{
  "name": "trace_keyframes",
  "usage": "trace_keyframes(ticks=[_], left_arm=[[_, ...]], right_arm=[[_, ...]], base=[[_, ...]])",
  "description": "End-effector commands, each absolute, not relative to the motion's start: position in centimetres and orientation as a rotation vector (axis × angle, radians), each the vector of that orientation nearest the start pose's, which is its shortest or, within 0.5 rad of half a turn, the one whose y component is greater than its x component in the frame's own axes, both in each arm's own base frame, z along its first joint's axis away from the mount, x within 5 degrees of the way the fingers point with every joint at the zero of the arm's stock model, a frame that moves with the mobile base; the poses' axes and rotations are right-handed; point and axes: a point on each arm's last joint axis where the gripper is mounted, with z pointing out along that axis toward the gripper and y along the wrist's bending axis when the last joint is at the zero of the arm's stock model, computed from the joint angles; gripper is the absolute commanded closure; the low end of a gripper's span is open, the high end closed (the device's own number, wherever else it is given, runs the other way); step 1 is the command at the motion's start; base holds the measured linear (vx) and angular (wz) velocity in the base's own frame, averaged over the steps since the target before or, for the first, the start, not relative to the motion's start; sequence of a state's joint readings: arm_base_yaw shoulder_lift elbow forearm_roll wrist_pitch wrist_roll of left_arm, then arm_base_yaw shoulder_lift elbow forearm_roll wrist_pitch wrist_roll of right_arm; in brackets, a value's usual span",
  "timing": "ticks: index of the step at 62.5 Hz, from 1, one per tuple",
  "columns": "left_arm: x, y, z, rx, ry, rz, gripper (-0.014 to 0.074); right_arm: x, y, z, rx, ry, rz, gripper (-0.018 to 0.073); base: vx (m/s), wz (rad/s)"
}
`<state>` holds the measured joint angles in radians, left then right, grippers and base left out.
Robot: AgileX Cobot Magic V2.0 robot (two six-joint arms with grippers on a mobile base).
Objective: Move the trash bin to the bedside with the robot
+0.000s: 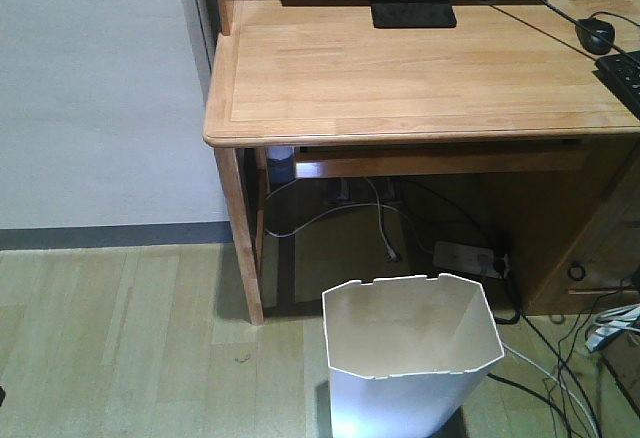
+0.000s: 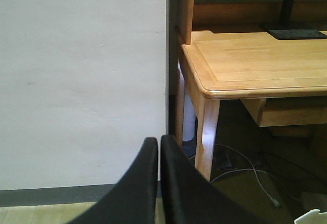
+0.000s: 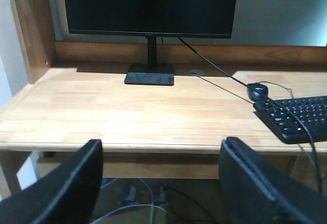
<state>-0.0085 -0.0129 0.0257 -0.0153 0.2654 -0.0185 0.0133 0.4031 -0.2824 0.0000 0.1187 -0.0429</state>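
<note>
trash bin (image 1: 410,358) stands on the floor just in front of the desk (image 1: 400,68), below its front edge and toward its left leg, not under it. no bed in any view, so judged: the move to the bedside has not started and the bin sits where it is normally kept by the desk.

bin is upright, open mouth facing up. its long axis runs vertical, wide notched rim on top, tapering to a narrower base. the inside looks empty. one flat side of the rim faces the desk. only a sliver of the rim shows in the left wrist view's lower corner.

left gripper (image 2: 159,147) has its fingers nearly together, only a thin slit between them, nothing held. it looks at the desk's left front leg and the wall (image 2: 76,81) beside the desk, off to the left of the bin.

right gripper (image 3: 161,144) is spread wide and empty, raised above desktop level and facing the monitor (image 3: 150,4), with mouse (image 3: 257,91) and keyboard (image 3: 299,116) at the desk's right.

neither gripper touches the bin. judged: both arms are parked high, above the rim. the thin rim wall looks like the easiest pinch point.

power strip (image 1: 465,255) and loose cables lie under the desk behind the bin, a possible snag.
</note>
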Motion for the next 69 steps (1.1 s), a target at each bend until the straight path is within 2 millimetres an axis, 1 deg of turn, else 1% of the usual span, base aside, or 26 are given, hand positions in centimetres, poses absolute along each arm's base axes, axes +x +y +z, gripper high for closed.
trace_keyframes(ticks=[1,7,16,24,33,44,52,57,69], left_arm=[[5.5,-0.1,18.2,-0.020,1.697,-0.044,0.0602],[5.5,-0.1,18.2,-0.020,1.697,-0.044,0.0602],[5.5,-0.1,18.2,-0.020,1.697,-0.044,0.0602],[5.5,-0.1,18.2,-0.020,1.697,-0.044,0.0602],[5.5,-0.1,18.2,-0.020,1.697,-0.044,0.0602],[5.5,-0.1,18.2,-0.020,1.697,-0.044,0.0602],[5.5,-0.1,18.2,-0.020,1.697,-0.044,0.0602],[5.5,-0.1,18.2,-0.020,1.697,-0.044,0.0602],[5.5,-0.1,18.2,-0.020,1.697,-0.044,0.0602]], right_arm=[[9.9,0.1,28.4,-0.031,1.651,-0.009,0.0073],[10.2,0.1,28.5,-0.032,1.722,-0.007,0.0073],[11.9,0.2,29.6,-0.036,1.860,-0.001,0.0073],[13.9,0.2,30.4,-0.049,1.986,-0.004,0.0073],[16.3,0.3,30.8,-0.107,2.103,-0.032,0.0073],[18.5,0.5,31.1,-0.178,2.231,-0.038,0.0073],[19.8,0.6,30.8,-0.227,2.289,-0.028,0.0073],[20.7,0.8,29.9,-0.249,2.325,-0.018,0.0073],[23.4,0.8,26.5,-0.274,2.466,-0.005,0.0073]], base=[[0.00,0.00],[0.00,0.00],[0.00,0.00],[0.00,0.00],[0.00,0.00],[0.00,0.00],[0.00,0.00],[0.00,0.00],[0.00,0.00]])
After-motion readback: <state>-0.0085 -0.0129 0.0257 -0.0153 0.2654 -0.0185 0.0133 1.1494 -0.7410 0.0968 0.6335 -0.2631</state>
